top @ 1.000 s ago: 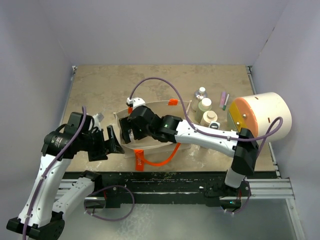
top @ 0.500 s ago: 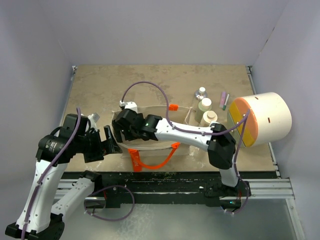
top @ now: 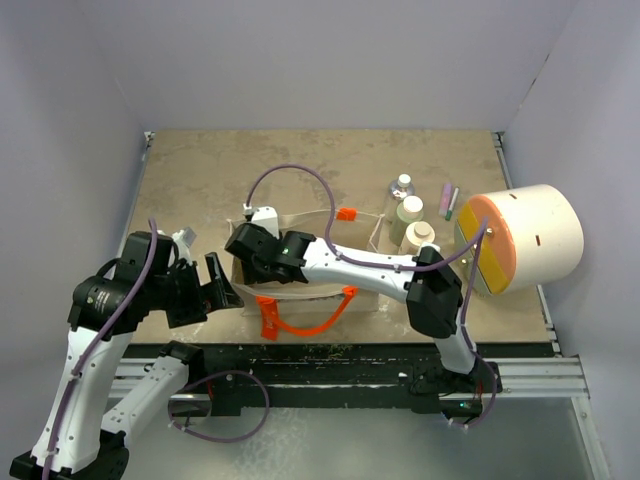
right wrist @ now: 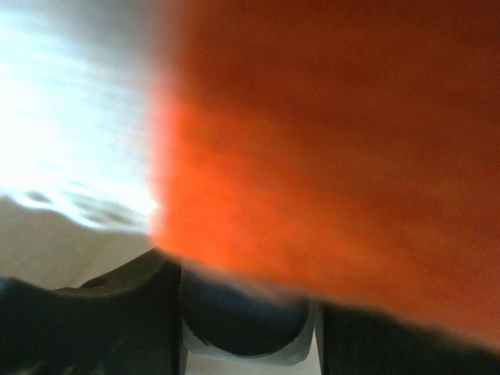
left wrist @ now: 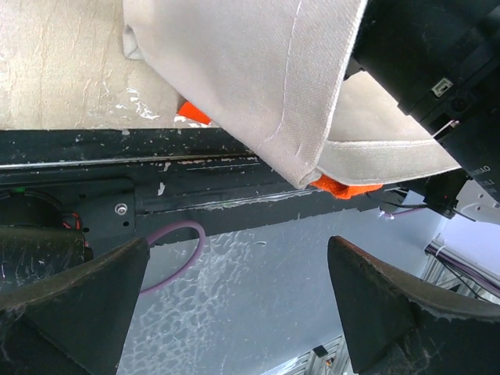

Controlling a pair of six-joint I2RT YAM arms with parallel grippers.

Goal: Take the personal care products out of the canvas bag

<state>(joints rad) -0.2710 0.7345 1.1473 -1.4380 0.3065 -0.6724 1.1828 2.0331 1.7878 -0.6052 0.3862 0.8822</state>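
Note:
The beige canvas bag (top: 365, 232) lies mid-table, its orange handles (top: 300, 318) towards the near edge. My right gripper (top: 250, 256) is reached inside the bag's left end. In the right wrist view blurred orange fabric (right wrist: 328, 133) covers most of the frame, and the fingers (right wrist: 86, 320) are closing inside the bag. My left gripper (top: 218, 284) is open just left of the bag. Its wrist view shows the bag's corner (left wrist: 258, 86) beyond the spread fingers (left wrist: 70, 305). A clear bottle (top: 402, 187) and two beige-green bottles (top: 409, 210) (top: 418, 236) stand right of the bag.
A big cream cylinder with an orange-yellow face (top: 525, 240) lies at the right edge. A small pink and green tube (top: 448, 200) lies beside the bottles. The black rail (top: 330, 352) runs along the table's near edge. Walls close in the back and sides.
My right arm has swung left, its gripper going deeper into the bag's left end. The bag has shifted and its handles have moved. My left gripper has drawn back slightly leftward.

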